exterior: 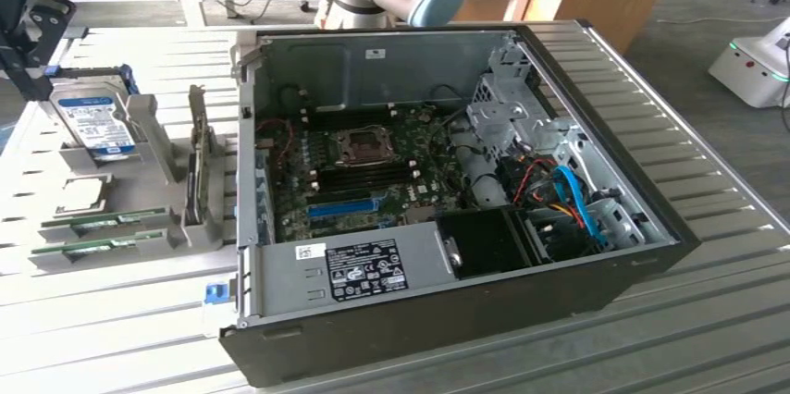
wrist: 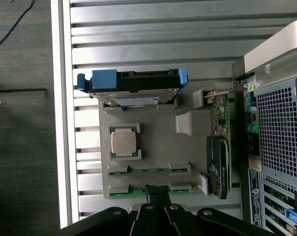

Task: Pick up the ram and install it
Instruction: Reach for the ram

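Ribbed grey metal forms the table, and high over its edge on the exterior view's left hangs the end effector, its fingers pressed together and holding nothing. Under it a grey holder lies on the table. The ram rests in the slot at the holder's edge farthest from the hard drive, a second ram stick lies in the next slot, and a processor sits between that stick and the drive. Just beside the holder, toward the table's middle, stands the open computer case.
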Tool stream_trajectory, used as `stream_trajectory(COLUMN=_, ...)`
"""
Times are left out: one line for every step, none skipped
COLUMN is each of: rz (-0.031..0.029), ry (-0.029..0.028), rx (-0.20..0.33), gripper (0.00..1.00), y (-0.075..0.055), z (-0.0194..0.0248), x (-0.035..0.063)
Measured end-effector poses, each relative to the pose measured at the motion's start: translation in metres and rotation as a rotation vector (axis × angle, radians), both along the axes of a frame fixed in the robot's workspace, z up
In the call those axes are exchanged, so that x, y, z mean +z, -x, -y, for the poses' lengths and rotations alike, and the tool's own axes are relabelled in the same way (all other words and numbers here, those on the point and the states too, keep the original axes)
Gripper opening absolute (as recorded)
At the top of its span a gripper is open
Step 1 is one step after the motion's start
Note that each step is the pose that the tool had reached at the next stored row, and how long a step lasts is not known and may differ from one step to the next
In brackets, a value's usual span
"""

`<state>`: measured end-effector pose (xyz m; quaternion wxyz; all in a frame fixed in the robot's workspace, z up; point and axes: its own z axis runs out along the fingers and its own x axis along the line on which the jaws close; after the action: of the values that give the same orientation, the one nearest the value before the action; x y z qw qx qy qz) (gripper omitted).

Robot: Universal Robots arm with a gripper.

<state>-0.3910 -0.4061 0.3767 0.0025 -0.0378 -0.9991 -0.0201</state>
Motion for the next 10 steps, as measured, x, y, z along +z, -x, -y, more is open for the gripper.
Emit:
stream_trajectory(rz=-0.0001, ry=0.0001, rx=0.000, gripper=0.11, y=-0.0001, z=0.0007, x=0.0000)
stream_trajectory(rz=0.0000, ry=0.0001, rx=0.000, gripper=0.11, y=-0.0002, z=0.0014, x=0.0000)
stream_trajectory(rz=-0.0001, ry=0.0002, rx=0.000, gripper=0.11, y=-0.0003, z=0.0021, x=0.0001)
stream_trajectory(rz=-0.0001, ry=0.0001, rx=0.000, gripper=0.11, y=-0.0004, z=0.0029, x=0.0000)
stream_trajectory(rz=-0.0001, ry=0.0002, rx=0.000, gripper=0.11, y=-0.0006, z=0.0038, x=0.0000)
stream_trajectory(rz=0.0000, ry=0.0001, rx=0.000, gripper=0.11, y=-0.0007, z=0.0045, x=0.0000)
stream_trajectory(rz=0.0000, ry=0.0002, rx=0.000, gripper=0.11, y=-0.0009, z=0.0053, x=0.0000)
stream_trajectory(rz=0.0000, ry=0.0002, rx=0.000, gripper=0.11, y=-0.0010, z=0.0061, x=0.0000)
stream_trajectory(rz=-0.0001, ry=0.0003, rx=0.000, gripper=0.11, y=-0.0011, z=0.0068, x=0.0000)
stream_trajectory(rz=0.0000, ry=0.0003, rx=0.000, gripper=0.11, y=-0.0013, z=0.0075, x=0.0000)
